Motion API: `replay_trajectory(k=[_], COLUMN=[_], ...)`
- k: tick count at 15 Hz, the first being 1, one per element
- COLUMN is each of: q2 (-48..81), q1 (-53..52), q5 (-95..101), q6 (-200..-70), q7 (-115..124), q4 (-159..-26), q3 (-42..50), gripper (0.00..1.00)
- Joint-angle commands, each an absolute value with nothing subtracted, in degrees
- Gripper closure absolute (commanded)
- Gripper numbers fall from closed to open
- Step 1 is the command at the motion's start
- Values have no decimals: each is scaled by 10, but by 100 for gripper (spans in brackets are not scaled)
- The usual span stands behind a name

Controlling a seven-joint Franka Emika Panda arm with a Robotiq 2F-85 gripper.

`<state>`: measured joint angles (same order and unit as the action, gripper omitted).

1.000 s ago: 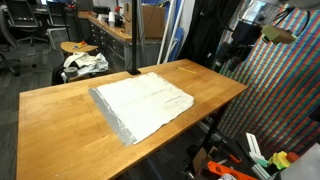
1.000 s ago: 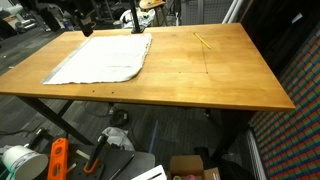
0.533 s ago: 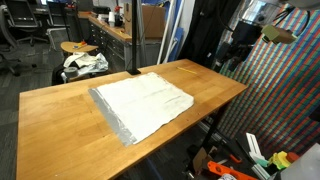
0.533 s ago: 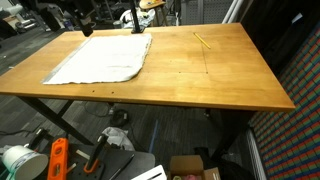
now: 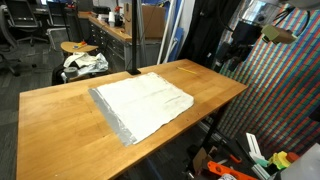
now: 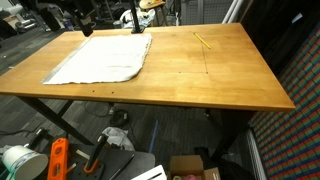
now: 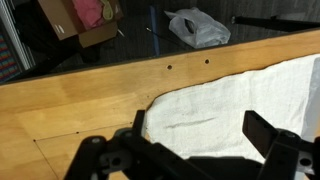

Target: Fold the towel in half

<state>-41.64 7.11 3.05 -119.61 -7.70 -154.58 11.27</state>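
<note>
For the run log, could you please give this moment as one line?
towel: flat on table, unfolded | gripper: open, empty | fold: not started

Nothing is visibly changing over the last second in both exterior views: the towel [image 5: 143,103] is lying spread in the same place on the counter [image 5: 60,120], and the gripper [image 5: 230,60] is hanging where it was above the towel's edge, jaws equally wide.
</note>
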Motion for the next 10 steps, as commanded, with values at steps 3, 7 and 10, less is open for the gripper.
replay_trajectory(k=[3, 7, 10], q2=[-416, -408, -359], q1=[75, 76, 58], q5=[27, 32, 27], q6=[-1195, -1188, -1127], q7=[-80, -74, -82], q4=[-1545, -1541, -1499], q3=[109, 102, 92], gripper=[0, 0, 0])
